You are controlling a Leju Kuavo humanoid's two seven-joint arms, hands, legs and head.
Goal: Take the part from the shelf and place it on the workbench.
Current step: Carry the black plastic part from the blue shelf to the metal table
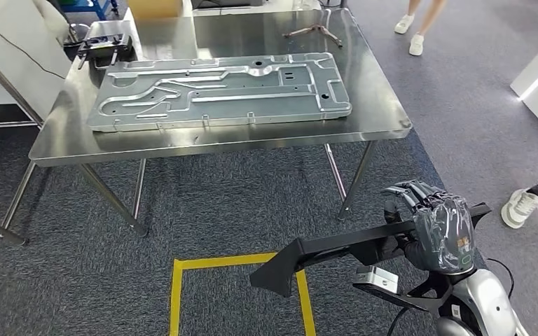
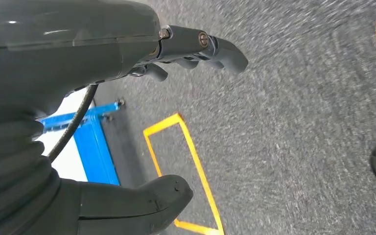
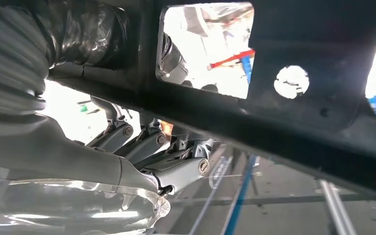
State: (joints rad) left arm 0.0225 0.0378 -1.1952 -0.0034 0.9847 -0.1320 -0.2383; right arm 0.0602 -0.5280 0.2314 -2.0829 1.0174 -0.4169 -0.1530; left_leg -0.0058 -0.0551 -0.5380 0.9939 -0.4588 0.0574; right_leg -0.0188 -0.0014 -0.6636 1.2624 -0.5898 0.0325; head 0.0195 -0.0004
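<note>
Right hand: fingers wrapped around a long black part, held low over grey carpet beside a yellow floor marking; in the right wrist view the fingers curl under the part's flat perforated body. Left hand: holds nothing, fingers loosely apart above carpet. Workbench: ahead, well apart from the part; a large metal panel covers part of its top, leaving a bare strip at the near edge.

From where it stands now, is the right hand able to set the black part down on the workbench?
Probably not yet. The right hand grips the black part low over the carpet, short of the workbench edge. A large metal plate covers part of the top, leaving a wide bare area behind it.
</note>
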